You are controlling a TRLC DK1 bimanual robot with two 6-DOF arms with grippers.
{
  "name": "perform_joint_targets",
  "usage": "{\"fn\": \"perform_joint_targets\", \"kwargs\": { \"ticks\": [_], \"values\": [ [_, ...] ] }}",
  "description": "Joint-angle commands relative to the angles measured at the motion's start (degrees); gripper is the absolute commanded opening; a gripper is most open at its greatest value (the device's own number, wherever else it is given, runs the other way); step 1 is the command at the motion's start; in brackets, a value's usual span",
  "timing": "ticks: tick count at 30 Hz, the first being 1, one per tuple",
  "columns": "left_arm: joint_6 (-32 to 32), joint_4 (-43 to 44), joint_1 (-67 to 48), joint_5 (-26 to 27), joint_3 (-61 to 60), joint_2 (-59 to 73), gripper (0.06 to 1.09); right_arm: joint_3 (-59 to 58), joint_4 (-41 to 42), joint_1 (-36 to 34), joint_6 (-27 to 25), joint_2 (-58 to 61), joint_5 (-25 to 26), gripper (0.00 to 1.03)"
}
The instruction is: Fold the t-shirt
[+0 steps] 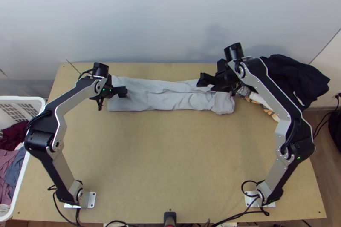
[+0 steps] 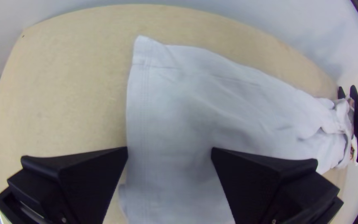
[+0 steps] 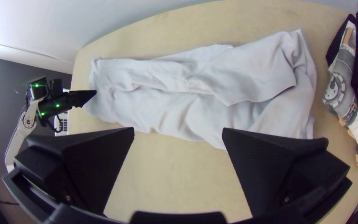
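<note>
The left gripper (image 1: 122, 91) is over the left end of the light grey t-shirt (image 1: 170, 99), which lies as a long, wrinkled folded strip across the table's far part. In the left wrist view the left gripper (image 2: 169, 153) is open, its fingers apart above the hemmed end of the t-shirt (image 2: 179, 112). Above the strip's right part is the right gripper (image 1: 204, 83). The right wrist view has the right gripper (image 3: 178, 132) open, with the t-shirt (image 3: 179, 91) beyond its fingers and a loose flap on top near one end.
Dark clothes (image 1: 294, 78) and a patterned cloth (image 1: 262, 101) lie at the table's far right corner. A white basket (image 1: 41, 103) with clothes stands to the left. Bare wood (image 1: 170, 154) spans the middle and near part of the table (image 1: 170, 184).
</note>
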Motion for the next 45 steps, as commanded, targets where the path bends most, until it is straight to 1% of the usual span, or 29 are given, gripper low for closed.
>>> {"fn": "perform_joint_targets", "kwargs": {
  "ticks": [1, 13, 14, 15, 17, 19, 21, 23, 24, 27, 29, 37, 40, 45],
  "values": [
    [-0.03, 0.25, -0.58, -0.36, 0.71, 2.69, 1.04, 1.62, 0.48, 1.62, -0.07, 2.04, -0.7, 0.99],
    [0.67, -1.33, -3.48, -0.71, 1.06, 5.24, 1.03, 7.07, 0.48, 3.65, 0.72, 6.96, -2.64, 0.99],
    [0.67, -1.5, -3.57, -0.71, 1.06, 5.5, 1.02, 7.24, 0.48, 3.82, 0.72, 7.22, -2.9, 0.99],
    [0.67, -1.5, -3.74, -0.71, 1.06, 5.76, 0.98, 7.42, 0.48, 3.91, 0.72, 7.4, -2.9, 0.99],
    [0.67, -1.68, -3.92, -0.71, 1.06, 5.94, 0.94, 7.6, 0.48, 4.09, 0.72, 7.75, -3.07, 0.99],
    [0.67, -1.68, -4.09, -1.24, 0.97, 6.2, 0.86, 7.68, 0.48, 4.17, 0.72, 7.92, -3.34, 0.99],
    [0.67, -1.68, -4.36, -2.11, 0.88, 6.38, 0.72, 7.95, 0.48, 4.17, 0.72, 8.19, -3.43, 0.99],
    [0.76, -1.59, -4.36, -2.47, 0.62, 6.47, 0.62, 8.3, 0.48, 4.17, 0.81, 8.45, -3.51, 0.99],
    [0.76, -1.59, -4.44, -2.55, 0.35, 6.47, 0.55, 8.39, 0.48, 4.17, 0.98, 8.63, -3.51, 0.99],
    [0.94, -1.24, -4.97, -3.78, -0.09, 6.03, 0.33, 8.56, 0.48, 4.26, 1.07, 9.07, -3.78, 0.99],
    [1.02, -0.63, -5.32, -4.93, -0.09, 5.24, 0.11, 8.56, 0.48, 4.44, 1.07, 9.51, -3.78, 0.99],
    [-0.03, -0.98, -5.85, -5.1, 1.23, -0.56, 0.1, 8.74, 0.48, 6.46, 1.16, 13.55, -3.87, 0.99],
    [-0.47, -1.15, -5.94, -5.01, 1.41, -2.41, 0.1, 10.41, 0.48, 6.19, 2.57, 16.8, -3.87, 0.99],
    [-1.44, -2.82, -6.03, -4.22, 2.73, -5.49, 0.1, 10.41, 0.48, 6.19, 2.39, 19.44, -3.78, 0.99]
  ]
}}
